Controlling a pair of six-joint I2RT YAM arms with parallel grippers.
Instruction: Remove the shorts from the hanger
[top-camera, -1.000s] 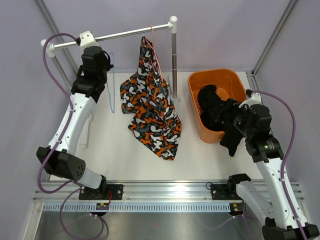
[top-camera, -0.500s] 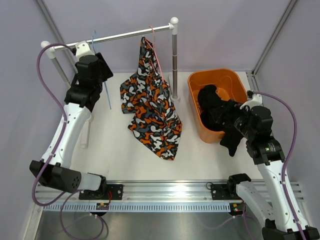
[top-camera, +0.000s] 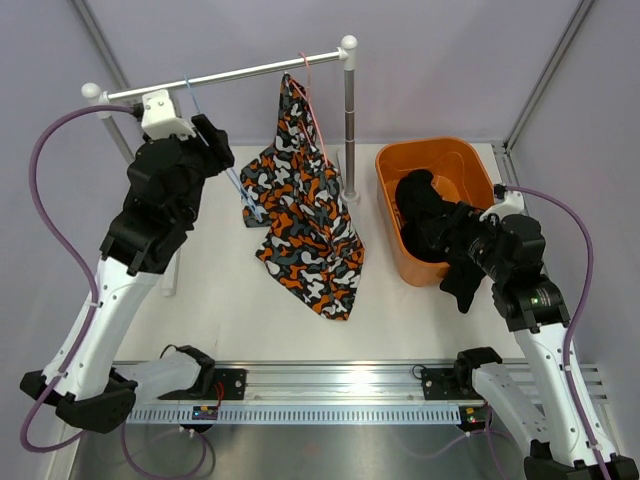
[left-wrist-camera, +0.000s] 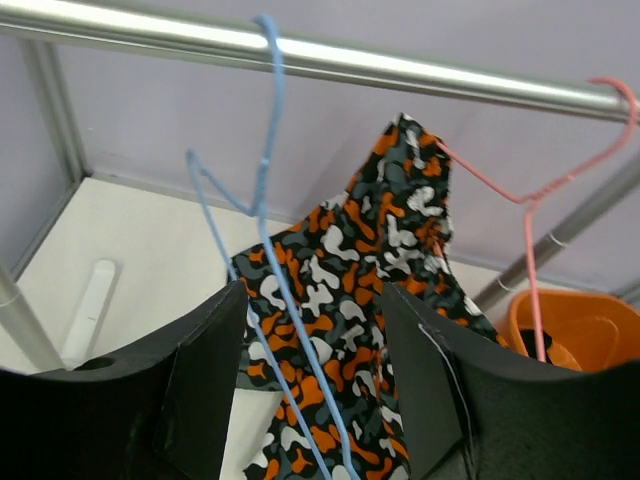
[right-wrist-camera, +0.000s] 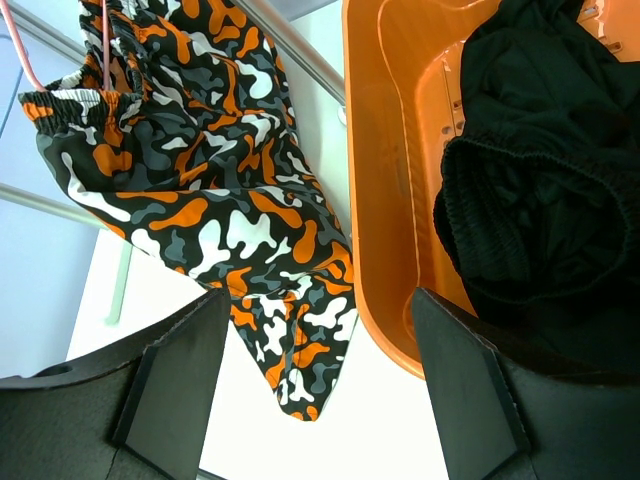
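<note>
Camouflage shorts (top-camera: 305, 230) hang off the pink hanger (left-wrist-camera: 533, 270) on the rail (top-camera: 260, 64); black shorts (right-wrist-camera: 540, 170) sit partly in the orange bin (right-wrist-camera: 390, 200); my left gripper (left-wrist-camera: 312, 300) gapes around the blue hanger (left-wrist-camera: 266, 130); right gripper (right-wrist-camera: 320, 300) spread, empty.

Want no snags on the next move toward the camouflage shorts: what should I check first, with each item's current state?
1. Camouflage shorts off the pink hanger: not ok; they hang from it on the rail.
2. Black shorts inside the orange bin: not ok; they hang partly over its rim.
3. Right gripper free: ok; open, nothing between its fingers.
4. Left gripper clear of the blue hanger: not ok; the wire runs between its open fingers.
5. Blue hanger hooked on the rail: ok, per the left wrist view.
</note>
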